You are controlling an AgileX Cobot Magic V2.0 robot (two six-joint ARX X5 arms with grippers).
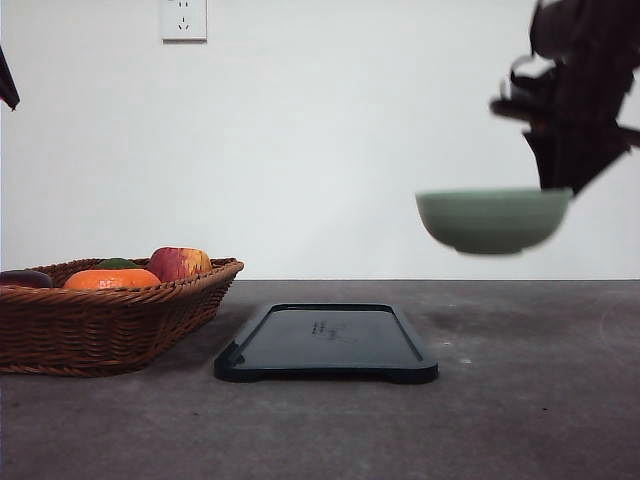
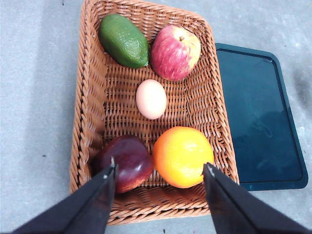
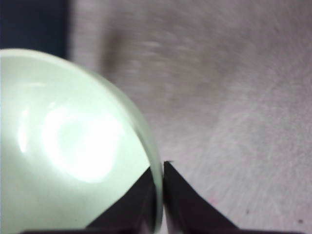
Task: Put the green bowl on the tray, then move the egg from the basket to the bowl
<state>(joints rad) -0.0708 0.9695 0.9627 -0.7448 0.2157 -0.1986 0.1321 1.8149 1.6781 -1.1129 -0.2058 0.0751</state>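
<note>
Two steps to the task; the first is in hand. Item: green bowl (image 1: pixel 492 220), carried clear of the table (image 1: pixel 520 400), up and to the right of the tray (image 1: pixel 326 345), level or nearly so. The right gripper (image 3: pixel 162 168) pinches its rim, one finger inside the bowl and one outside, as the right wrist view shows. Motion blur in the front and right wrist views suggests the bowl is being moved.

Item: tray, flat on the table at centre, nothing on it. Next move, by judgement: carry the bowl leftward over the tray, lower it until its foot rests inside the raised rim, then release. A rim pinch gives little hold against tipping, so a slow, level descent seems wise.

Item: basket (image 2: pixel 87 122), just beside the tray on its left. Contents: egg (image 2: pixel 151 99) at the middle, lying apart from the rest; avocado (image 2: pixel 124 40) and red apple (image 2: pixel 175 52) at one end; dark plum-coloured fruit (image 2: pixel 127 162) and orange (image 2: pixel 181 156) at the other.

Item: left gripper (image 2: pixel 159 170), fingers spread wide, hanging above the basket over the plum-coloured fruit and orange, holding nothing.

Obstacles: none seen between bowl and tray. For the later egg pick, neighbouring fruit leaves open wicker around the egg.
</note>
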